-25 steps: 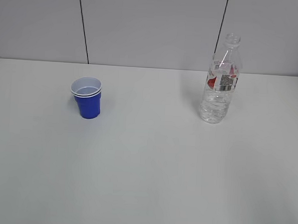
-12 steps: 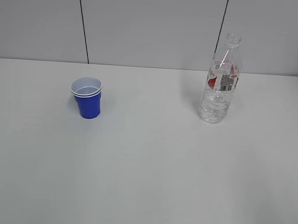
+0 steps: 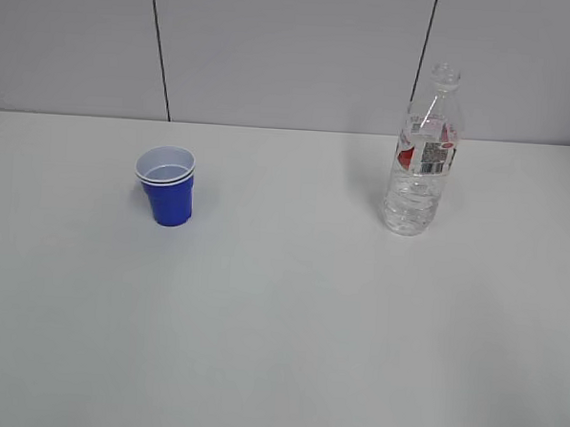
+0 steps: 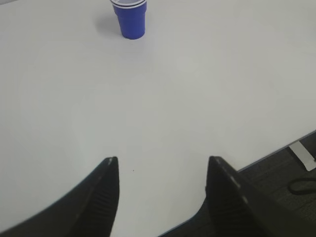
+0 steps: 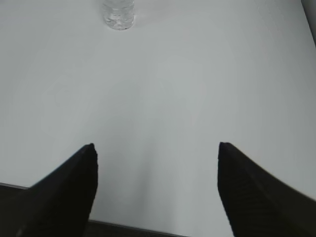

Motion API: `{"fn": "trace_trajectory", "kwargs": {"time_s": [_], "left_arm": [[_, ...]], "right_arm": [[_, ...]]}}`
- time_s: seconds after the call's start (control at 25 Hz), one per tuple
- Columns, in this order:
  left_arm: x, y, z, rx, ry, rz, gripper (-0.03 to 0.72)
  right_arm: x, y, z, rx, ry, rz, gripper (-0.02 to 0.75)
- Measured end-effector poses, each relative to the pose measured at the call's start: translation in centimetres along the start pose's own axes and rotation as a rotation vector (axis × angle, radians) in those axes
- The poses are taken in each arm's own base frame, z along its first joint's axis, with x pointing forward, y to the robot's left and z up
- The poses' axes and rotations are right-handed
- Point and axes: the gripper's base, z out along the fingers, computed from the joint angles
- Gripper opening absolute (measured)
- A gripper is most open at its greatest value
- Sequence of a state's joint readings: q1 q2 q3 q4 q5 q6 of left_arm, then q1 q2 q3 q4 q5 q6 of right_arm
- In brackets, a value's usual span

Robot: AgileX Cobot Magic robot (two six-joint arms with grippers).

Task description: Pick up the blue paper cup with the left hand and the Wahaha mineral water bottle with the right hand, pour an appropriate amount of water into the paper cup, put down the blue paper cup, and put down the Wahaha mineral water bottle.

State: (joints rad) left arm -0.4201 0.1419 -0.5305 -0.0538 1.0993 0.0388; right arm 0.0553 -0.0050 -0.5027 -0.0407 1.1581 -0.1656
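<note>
— Where are the cup and the bottle?
— The cup [image 3: 166, 185] stands upright on the left of the table [image 3: 279, 328]; the bottle [image 3: 420, 154] stands upright well apart on the right.
— And the claws?
— The left claw [image 4: 163, 165] gapes wide, holding nothing, far from the cup; the right claw [image 5: 157, 148] likewise, far from the bottle.

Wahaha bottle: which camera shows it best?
Exterior view: the tall clear ribbed plastic Wahaha bottle stands whole, with open neck and red-and-white label readable. The right wrist view catches only its base at the top edge. The left wrist view misses it.
</note>
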Motion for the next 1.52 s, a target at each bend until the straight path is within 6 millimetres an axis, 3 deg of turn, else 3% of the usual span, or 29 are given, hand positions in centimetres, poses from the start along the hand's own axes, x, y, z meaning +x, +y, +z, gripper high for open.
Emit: {"fn": "trace_trajectory", "kwargs": {"time_s": [0.64,1.08,1.52], "left_arm": [[0.0,0.0,0.0,-0.003,-0.001,-0.003,0.411],[1.1,-0.2,-1.5,-0.165,-0.125,-0.099,0.405],[1.1,-0.3,-1.5,-0.252,-0.130,-0.153,0.405]], "right_arm": [[0.0,0.0,0.0,0.000,0.000,-0.002,0.568],[0.0,0.1,0.0,0.049,0.010,0.029,0.568],[0.1,0.2,-0.2,0.138,0.015,0.085,0.568]]}}
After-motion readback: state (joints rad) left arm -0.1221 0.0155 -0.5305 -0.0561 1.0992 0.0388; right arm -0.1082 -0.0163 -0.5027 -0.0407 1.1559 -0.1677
